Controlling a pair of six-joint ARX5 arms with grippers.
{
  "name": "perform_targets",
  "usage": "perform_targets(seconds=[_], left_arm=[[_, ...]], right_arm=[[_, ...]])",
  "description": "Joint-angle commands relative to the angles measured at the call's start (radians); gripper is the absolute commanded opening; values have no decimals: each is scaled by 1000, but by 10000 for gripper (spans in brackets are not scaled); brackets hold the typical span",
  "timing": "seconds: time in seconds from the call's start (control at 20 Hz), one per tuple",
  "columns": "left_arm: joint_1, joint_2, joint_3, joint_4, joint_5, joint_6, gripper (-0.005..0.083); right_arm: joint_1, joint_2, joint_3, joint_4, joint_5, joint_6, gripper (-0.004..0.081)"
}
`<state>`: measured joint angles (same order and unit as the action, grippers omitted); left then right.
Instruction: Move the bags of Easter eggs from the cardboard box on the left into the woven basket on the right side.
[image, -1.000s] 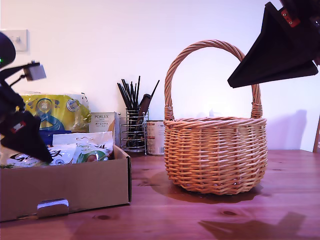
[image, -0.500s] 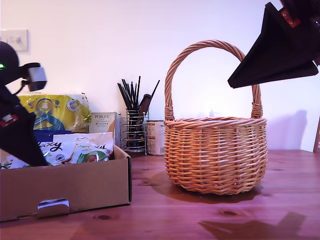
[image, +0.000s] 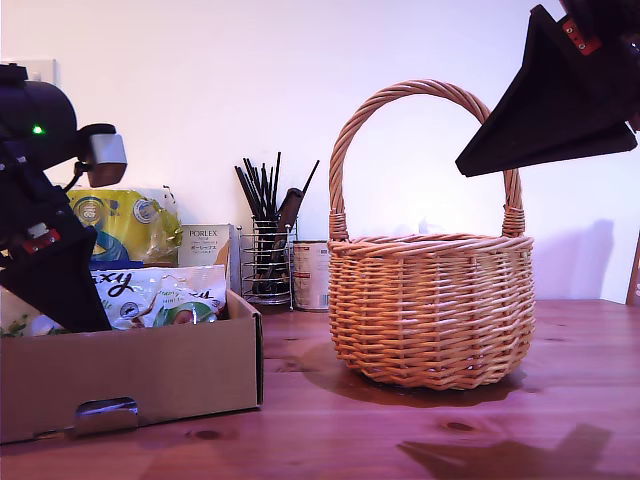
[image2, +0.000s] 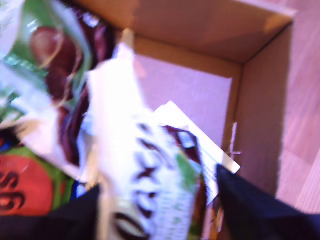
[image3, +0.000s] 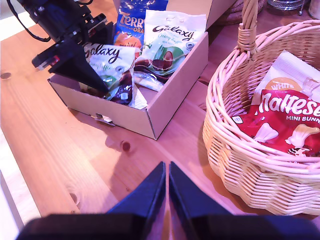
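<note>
Inside the cardboard box (image3: 165, 107), at the exterior view's left, a white-and-green Galaxy bag (image2: 150, 185) stood pinched between the dark fingers of my first gripper (image2: 157, 205), its lettering blurred in the first wrist view; the second wrist view showed the same bag (image3: 107, 62) with that gripper (image3: 95, 82) closed on its lower end within the box. Beside it lay a second Galaxy bag (image3: 167, 42) and, further back, a blue-and-orange Terry's bag (image3: 131, 25). Across the wooden table (image3: 60, 145), the woven basket (image: 430, 310) stood upright at the middle of the exterior view, already holding a red-and-white Maltesers bag (image3: 285, 122) over a white pack I could not read. My second gripper (image3: 167, 192) hung above bare tabletop between box and basket, its jaws pressed together with nothing held. Behind the box in the exterior view stood a yellow-and-blue pack (image: 135, 225), a white Porlex carton (image: 205, 255) and a wire holder of black sticks (image: 265, 250).
</note>
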<state>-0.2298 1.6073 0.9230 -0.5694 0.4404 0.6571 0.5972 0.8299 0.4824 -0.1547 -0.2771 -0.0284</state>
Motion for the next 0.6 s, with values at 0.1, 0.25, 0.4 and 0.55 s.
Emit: perform_targets(seconds=[0.1, 0.25, 0.4, 0.55], left_arm=[[-3, 36, -3, -11, -13, -5, 311], [-9, 44, -3, -5, -13, -6, 167], [-9, 41, 14, 4, 2, -7, 50], [-9, 40, 100, -68, 2, -39, 50]], right_arm=[[3, 5, -9, 4, 1, -6, -12], [3, 5, -9, 4, 1, -6, -12], [3, 5, -9, 3, 1, -6, -12], [3, 5, -9, -3, 1, -6, -12]])
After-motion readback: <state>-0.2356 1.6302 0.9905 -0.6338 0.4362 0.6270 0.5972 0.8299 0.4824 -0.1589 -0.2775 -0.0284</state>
